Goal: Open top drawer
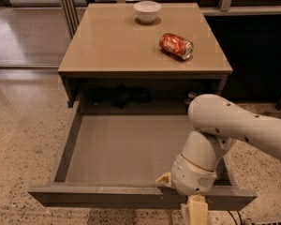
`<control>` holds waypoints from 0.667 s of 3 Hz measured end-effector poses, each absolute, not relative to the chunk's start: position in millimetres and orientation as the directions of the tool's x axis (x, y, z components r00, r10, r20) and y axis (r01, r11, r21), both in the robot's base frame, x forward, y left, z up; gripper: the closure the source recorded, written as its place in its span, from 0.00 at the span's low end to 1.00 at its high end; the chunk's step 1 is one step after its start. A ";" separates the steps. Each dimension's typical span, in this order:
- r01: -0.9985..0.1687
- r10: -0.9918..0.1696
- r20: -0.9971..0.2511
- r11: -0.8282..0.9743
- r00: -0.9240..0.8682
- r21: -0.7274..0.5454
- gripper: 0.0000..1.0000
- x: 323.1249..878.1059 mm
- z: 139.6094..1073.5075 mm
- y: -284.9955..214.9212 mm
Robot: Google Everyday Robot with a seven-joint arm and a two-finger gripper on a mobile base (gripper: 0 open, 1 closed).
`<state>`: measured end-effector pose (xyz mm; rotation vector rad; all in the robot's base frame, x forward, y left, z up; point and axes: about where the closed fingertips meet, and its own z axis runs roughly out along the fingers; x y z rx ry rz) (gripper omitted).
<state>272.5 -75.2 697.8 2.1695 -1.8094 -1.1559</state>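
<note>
The top drawer [107,149] stands pulled far out of the cabinet toward me, its shallow grey tray bare inside. Its dark front panel [98,197] runs along the bottom of the view. My white arm comes in from the right, and my gripper [187,198] sits at the drawer's front edge, right of centre. A pale finger [196,212] hangs down in front of the panel, and another pale tip [163,179] shows on the inside of the front rim.
On the tan cabinet top [107,46] stand a white bowl [147,11] at the back and a red can [176,46] lying on its side at the right. Something dark [122,95] lies in the shadowed back of the drawer opening. Speckled floor lies left and right.
</note>
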 end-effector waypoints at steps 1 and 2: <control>-0.787 -0.884 -0.468 -0.300 0.017 0.538 0.00 256.9 701.4 -79.0; -0.776 -0.879 -0.477 -0.308 0.010 0.551 0.00 250.3 704.2 -80.9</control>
